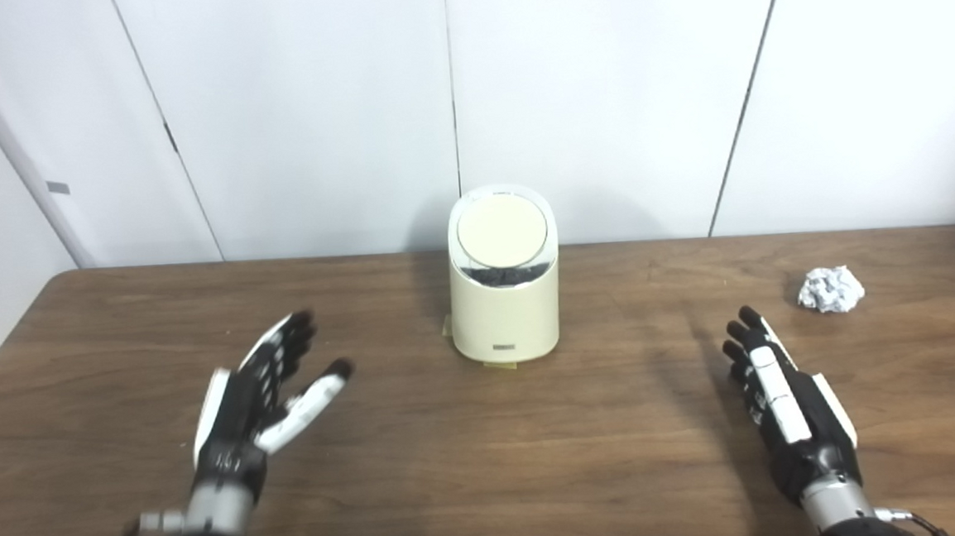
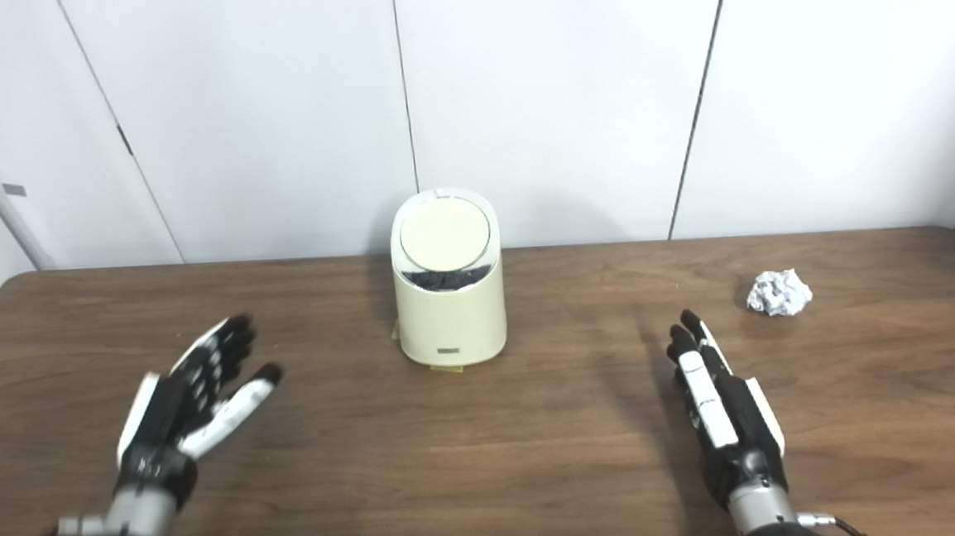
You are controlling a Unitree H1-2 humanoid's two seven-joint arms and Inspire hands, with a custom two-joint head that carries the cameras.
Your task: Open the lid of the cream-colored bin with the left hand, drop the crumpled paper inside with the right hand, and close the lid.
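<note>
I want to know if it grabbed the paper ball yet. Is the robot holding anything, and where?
Nothing is held. The left hand and right hand are both open over the table, and the crumpled paper lies untouched beyond the right hand.

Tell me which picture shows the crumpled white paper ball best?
The right eye view: the crumpled white paper ball sits further from the picture's edge, with bare brown wooden table all around. The left eye view shows the same ball whole, nearer the right edge.

Lab-like: bare white panels (image 1: 310, 104), table (image 1: 490, 466)
</note>
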